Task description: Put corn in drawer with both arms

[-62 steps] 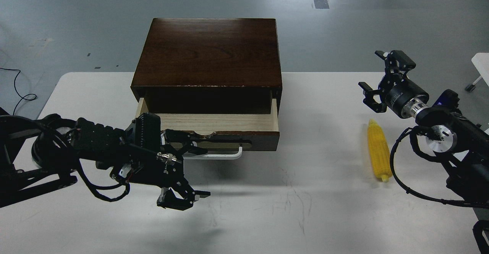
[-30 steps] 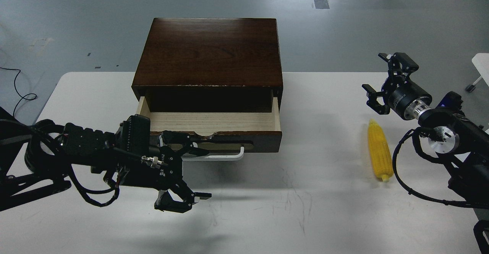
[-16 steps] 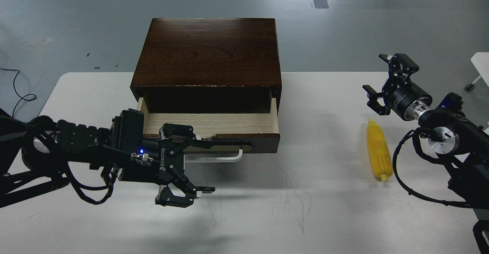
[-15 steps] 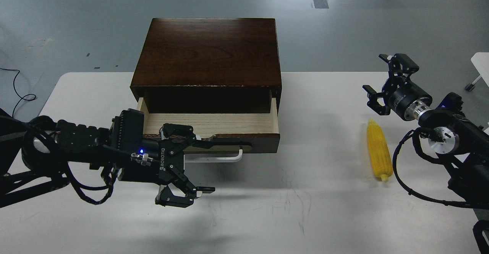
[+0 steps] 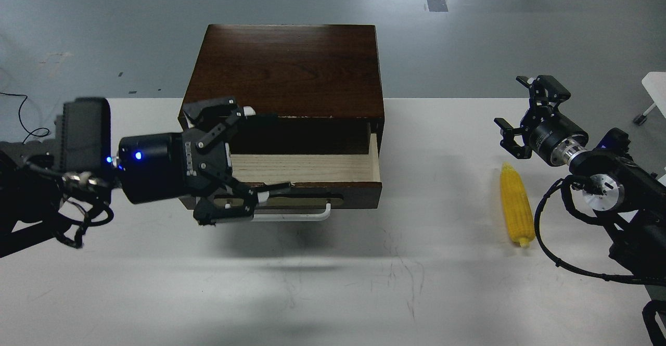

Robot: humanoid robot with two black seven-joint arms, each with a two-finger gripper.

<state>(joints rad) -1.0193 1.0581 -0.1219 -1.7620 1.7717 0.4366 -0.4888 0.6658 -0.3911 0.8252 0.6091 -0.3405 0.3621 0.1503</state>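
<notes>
A two-armed humanoid stands over a white worktop (image 5: 364,294) with the job half prepared. The drawer (image 5: 307,171) of the dark wooden box (image 5: 283,70) is pulled out, its pale wood floor bare. The corn (image 5: 515,212) lies well apart on the worktop's right side, lengthwise, its pointed tip toward the far edge.

The left gripper (image 5: 250,153) is rising at the drawer's left front corner with its fingers spread wide, one above the opening and one low by the white bar handle (image 5: 296,216); it has hold of nothing. The right gripper (image 5: 520,112) hovers just beyond the cob's tip, likewise spread and empty.

By its look the cob is a plastic toy: probably light, stiff and unlikely to crush, though its round, tapered body may roll or squirt out of a loose pinch. The ribbed kernels should give the fingers some bite. The surest hold would seem to be across the thick middle, the fingers straddling the cob from either side, rather than at the narrow tip. The right gripper, being nearest, is best placed to fetch it while the left lifts away from the open drawer.
</notes>
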